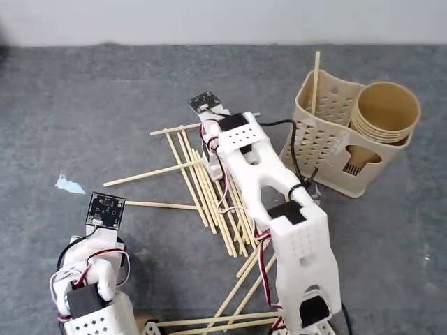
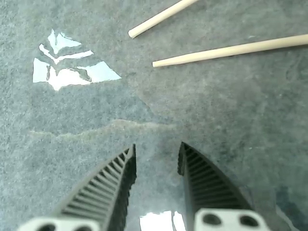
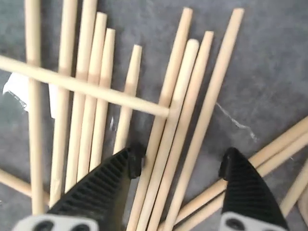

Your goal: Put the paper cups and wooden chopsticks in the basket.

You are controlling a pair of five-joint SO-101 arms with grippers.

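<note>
Many wooden chopsticks (image 1: 209, 188) lie scattered and overlapping in the middle of the grey table. A beige slotted basket (image 1: 328, 150) stands at the back right. It holds a stack of paper cups (image 1: 386, 112) and one upright chopstick (image 1: 316, 80). My right gripper (image 3: 182, 161) is open low over the pile, its fingers astride four parallel chopsticks (image 3: 178, 125). My left gripper (image 2: 156, 156) is open over bare mat at the front left with nothing between its fingers. Two chopstick ends (image 2: 231, 49) lie beyond it.
A pale blue scrap (image 1: 68, 184) is stuck to the mat at the left, shiny in the left wrist view (image 2: 72, 70). More chopsticks (image 1: 223, 321) lie by the front edge between the arm bases. The right arm (image 1: 279, 202) stretches over the pile.
</note>
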